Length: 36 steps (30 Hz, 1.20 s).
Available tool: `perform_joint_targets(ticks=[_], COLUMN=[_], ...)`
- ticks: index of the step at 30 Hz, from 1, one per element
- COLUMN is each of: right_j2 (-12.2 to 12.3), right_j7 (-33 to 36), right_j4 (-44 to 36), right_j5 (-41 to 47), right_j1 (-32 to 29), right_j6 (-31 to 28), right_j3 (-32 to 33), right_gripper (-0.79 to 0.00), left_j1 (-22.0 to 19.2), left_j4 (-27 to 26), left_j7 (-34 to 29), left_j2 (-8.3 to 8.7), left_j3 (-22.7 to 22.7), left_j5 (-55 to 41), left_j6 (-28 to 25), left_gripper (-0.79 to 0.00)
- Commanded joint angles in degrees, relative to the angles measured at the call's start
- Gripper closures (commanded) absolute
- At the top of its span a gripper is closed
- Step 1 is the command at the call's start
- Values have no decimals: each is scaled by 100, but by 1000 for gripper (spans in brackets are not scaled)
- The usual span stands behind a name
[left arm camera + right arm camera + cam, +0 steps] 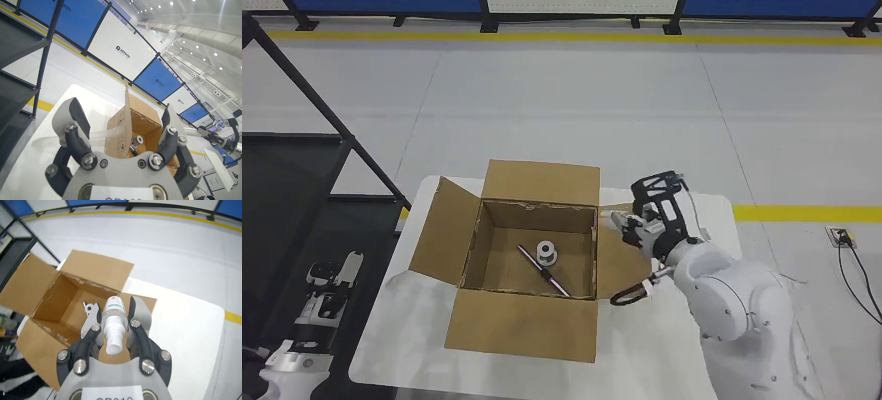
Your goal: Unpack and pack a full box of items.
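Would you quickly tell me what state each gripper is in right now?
Left gripper: open, holding nothing.
Right gripper: shut on a small spray bottle.

The place is a large industrial test hall: a pale coated floor [542, 100] with a yellow line [542, 37], a fence of blue and white panels [121, 56], a high roof [208, 28] with lamps [197, 46], and a dark steel rack [15, 32] beside the white desk [402, 340].
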Motion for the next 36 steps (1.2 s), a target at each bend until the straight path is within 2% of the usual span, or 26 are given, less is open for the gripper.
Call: perform_joint_targets(ticks=[1, 4, 9, 18, 26, 33, 34, 36], right_j2=[-19, -62, -188, -538, -897, -1088, -1109, -1144], right_j7=[297, 503, 522, 310, 357, 145, 134, 116], right_j4=[253, 703, 1484, 3131, 4695, 5423, 5486, 5589], right_j5=[-60, -230, -538, -1278, -793, -560, -538, -496], right_j1=[159, 415, 855, 1738, 2550, 2823, 2845, 2884], right_j6=[-213, -303, -98, 816, 992, 1026, 1041, 1055], right_j3=[-475, -1021, -1828, -2919, -3219, -3291, -3291, -3281], right_gripper=[0, 0, 0, 0, 0, -3, -108, -203], left_j1=[0, 0, 0, 0, 0, 0, 0, 0], left_j4=[0, 0, 0, 0, 0, 0, 0, 0], left_j7=[0, 0, 0, 0, 0, 0, 0, 0], left_j2=[0, 0, 0, 0, 0, 0, 0, 0], left_j3=[0, 0, 0, 0, 0, 0, 0, 0], left_j5=[0, 0, 0, 0, 0, 0, 0, 0], left_j6=[0, 0, 0, 0, 0, 0, 0, 0], left_gripper=[-785, -785, -785, -785, -785, -785, -785, -785])
